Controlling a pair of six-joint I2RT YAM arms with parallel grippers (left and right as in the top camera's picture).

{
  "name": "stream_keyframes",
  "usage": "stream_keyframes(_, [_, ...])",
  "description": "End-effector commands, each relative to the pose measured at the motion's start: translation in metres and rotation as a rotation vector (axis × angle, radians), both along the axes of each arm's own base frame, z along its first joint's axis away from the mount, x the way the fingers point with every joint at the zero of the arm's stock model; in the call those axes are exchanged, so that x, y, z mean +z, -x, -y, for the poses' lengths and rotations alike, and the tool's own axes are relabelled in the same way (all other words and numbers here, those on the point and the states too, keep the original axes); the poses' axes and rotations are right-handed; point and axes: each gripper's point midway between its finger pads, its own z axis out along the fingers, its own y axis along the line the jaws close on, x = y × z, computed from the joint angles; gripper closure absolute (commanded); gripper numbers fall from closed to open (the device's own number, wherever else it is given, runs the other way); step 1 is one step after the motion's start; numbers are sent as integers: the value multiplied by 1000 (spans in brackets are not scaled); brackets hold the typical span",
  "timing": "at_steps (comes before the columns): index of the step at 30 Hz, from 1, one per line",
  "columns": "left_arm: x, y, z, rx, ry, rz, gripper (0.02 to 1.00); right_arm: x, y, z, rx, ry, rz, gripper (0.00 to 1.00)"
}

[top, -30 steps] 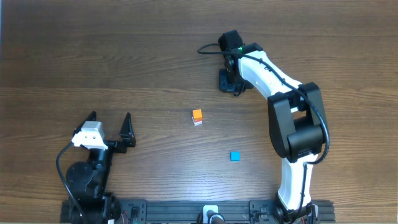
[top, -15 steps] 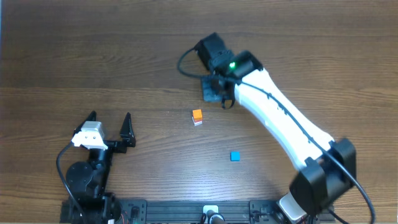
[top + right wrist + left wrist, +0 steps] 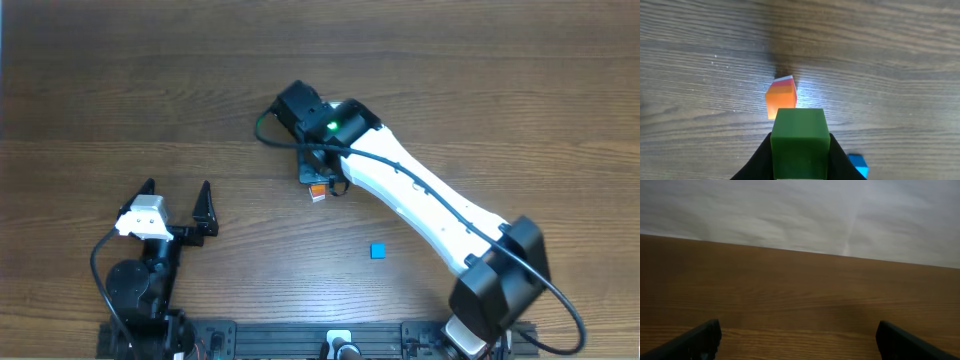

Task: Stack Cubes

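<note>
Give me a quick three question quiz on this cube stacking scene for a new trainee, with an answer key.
1. True or false: the left gripper is shut.
2. What does the right gripper hold: A green cube, B yellow cube, C purple cube?
3. Fill in the colour: the lone cube lying apart on the wood is ___.
Key: 1 false; 2 A; 3 blue.

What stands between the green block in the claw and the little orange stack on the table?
Nothing visible. The right claw holds the green cube close to the orange cube, with no table showing between them. The blue cube lies off to one side, out of the way.
</note>
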Motion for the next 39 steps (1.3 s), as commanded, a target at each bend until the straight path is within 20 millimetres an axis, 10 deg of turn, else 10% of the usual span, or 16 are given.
stream_keyframes(1, [-1,0,1,-9,-14,3,20,-9,-6,-18,-30,12,-51,991])
stream_keyframes(39, [-1,0,1,-9,-14,2,18,-45,5,-19,-160,57,-207,989])
